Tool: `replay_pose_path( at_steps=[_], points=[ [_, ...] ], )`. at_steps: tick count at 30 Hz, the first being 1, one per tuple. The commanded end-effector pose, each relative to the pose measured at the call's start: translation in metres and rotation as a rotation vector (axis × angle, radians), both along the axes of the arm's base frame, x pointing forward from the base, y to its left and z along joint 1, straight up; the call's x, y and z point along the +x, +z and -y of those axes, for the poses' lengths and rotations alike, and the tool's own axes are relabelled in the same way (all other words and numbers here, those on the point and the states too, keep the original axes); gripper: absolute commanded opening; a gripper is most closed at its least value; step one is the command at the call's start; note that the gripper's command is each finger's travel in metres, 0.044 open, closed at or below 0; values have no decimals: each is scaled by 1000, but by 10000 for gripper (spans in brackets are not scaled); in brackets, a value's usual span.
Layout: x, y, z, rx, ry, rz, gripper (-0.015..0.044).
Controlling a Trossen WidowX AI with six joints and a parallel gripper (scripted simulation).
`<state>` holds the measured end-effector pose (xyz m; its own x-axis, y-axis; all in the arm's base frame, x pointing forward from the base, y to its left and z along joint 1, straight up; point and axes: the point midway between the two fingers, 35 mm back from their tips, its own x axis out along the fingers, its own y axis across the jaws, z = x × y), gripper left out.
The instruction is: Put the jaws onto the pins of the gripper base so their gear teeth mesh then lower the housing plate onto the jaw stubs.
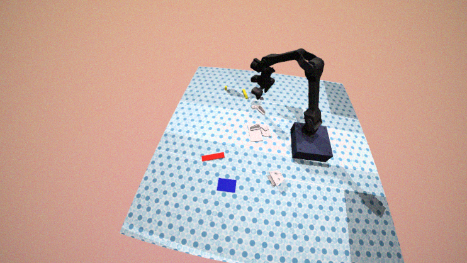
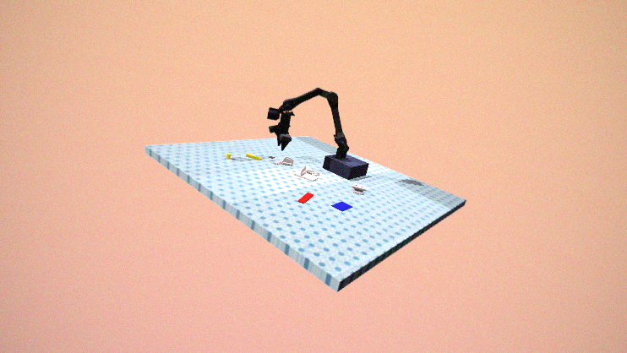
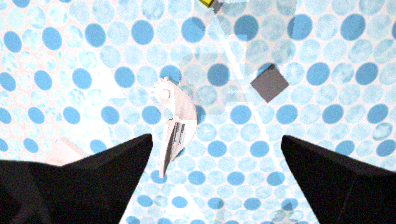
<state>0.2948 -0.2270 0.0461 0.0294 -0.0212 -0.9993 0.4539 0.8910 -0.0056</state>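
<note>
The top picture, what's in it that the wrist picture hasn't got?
Only the top view shows the red bar, the blue square, the white piece with dark spots, the dark box under the arm, and the tiny yellow block.

Only the wrist view shows the little gear teeth clearly.

Both show the open claw, the loose white jaw and the longer yellow bar, though the wrist view catches just its end.
</note>
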Motion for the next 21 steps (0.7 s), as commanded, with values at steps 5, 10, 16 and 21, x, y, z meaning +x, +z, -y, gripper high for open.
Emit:
replay_pose_path(
  at_steps=[5, 10, 16, 21],
  points=[
    [-1, 1, -4, -4, 204, -7, 440],
    [-2, 1, -7, -7, 331, -9, 440],
    [-2, 2, -9, -11, 484, -12, 440],
    [-3, 2, -12, -15, 612, -15, 440]
  ],
)
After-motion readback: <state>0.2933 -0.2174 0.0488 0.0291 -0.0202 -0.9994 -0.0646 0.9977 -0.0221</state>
